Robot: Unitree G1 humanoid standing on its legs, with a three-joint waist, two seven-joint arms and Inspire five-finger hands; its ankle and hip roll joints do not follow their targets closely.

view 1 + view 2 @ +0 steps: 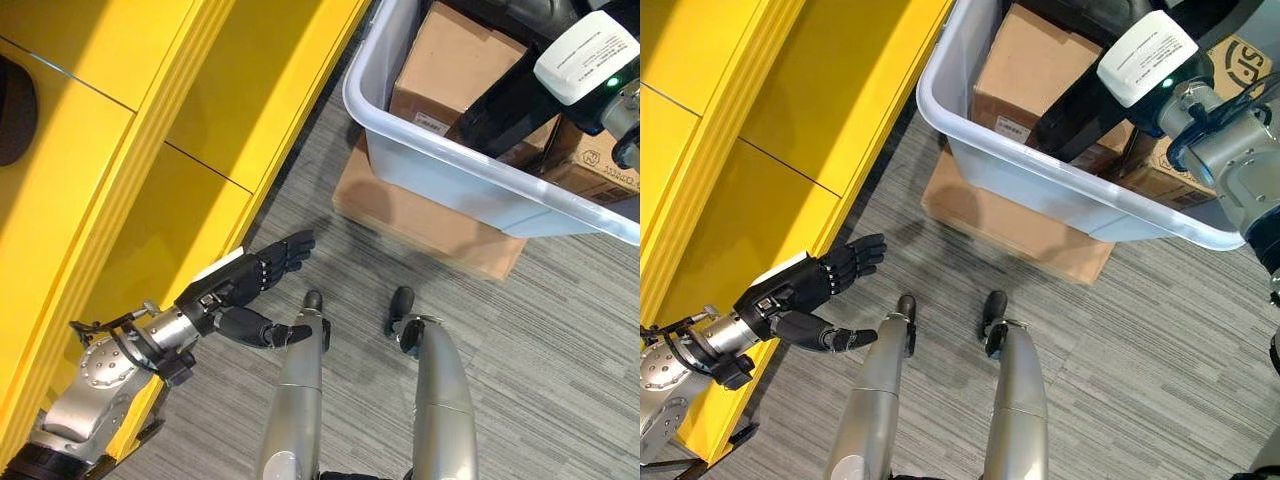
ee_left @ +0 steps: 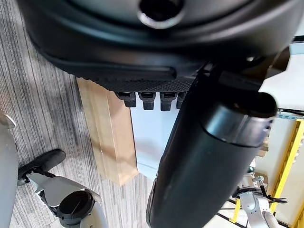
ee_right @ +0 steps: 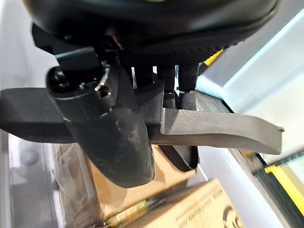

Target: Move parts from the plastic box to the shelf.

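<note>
The grey plastic box (image 1: 450, 160) stands on a flat cardboard box (image 1: 420, 225) on the carpet at the upper right. Brown cartons (image 1: 450, 60) lie inside it. My right hand (image 1: 1145, 55) reaches into the box from the right. In the right wrist view its thumb (image 3: 118, 137) and fingers are curled round a long flat black part (image 3: 213, 128), which also shows above the cartons (image 1: 1070, 115). My left hand (image 1: 235, 285) hangs open and holds nothing, low beside the front of the yellow shelf (image 1: 150, 150), well left of the box.
The yellow shelf unit runs along the whole left side, with panel seams across its face. Grey carpet (image 1: 560, 330) lies between shelf and box. In the left wrist view the plastic box (image 2: 149, 137) and the carton under it (image 2: 107, 133) lie beyond the left fingers.
</note>
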